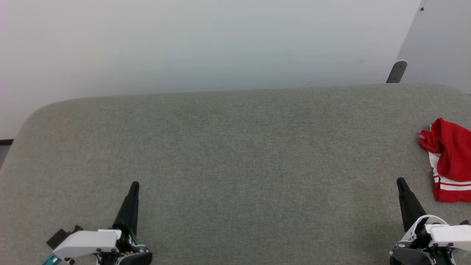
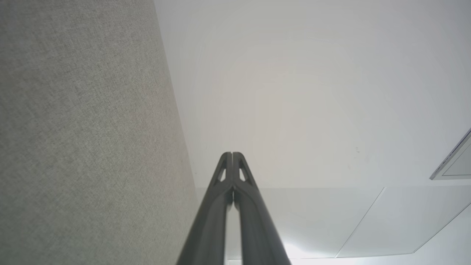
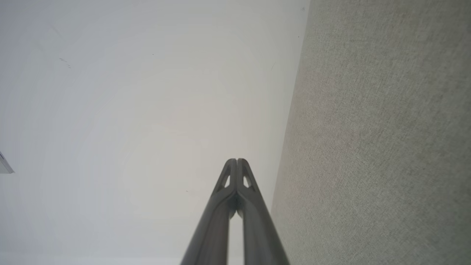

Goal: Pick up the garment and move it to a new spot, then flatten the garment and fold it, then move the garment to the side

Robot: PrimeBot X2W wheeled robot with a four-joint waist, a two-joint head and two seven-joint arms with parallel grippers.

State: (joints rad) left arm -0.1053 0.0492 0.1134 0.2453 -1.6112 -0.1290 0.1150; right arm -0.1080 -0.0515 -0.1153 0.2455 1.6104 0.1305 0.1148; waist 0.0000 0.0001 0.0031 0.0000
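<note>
I am counting one garment (image 1: pixel 450 162), two grippers, namely the left gripper (image 1: pixel 135 185) and the right gripper (image 1: pixel 400 182), one grey padded surface (image 1: pixel 235 165), and one dark post (image 1: pixel 396 71) behind it.

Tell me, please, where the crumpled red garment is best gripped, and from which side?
Probably the bunched red fold at the far-left end of the garment: it stands proud of the grey surface, so it can be pinched. Approach from its left with the right gripper, the nearer one; it is shut and must open first.
</note>
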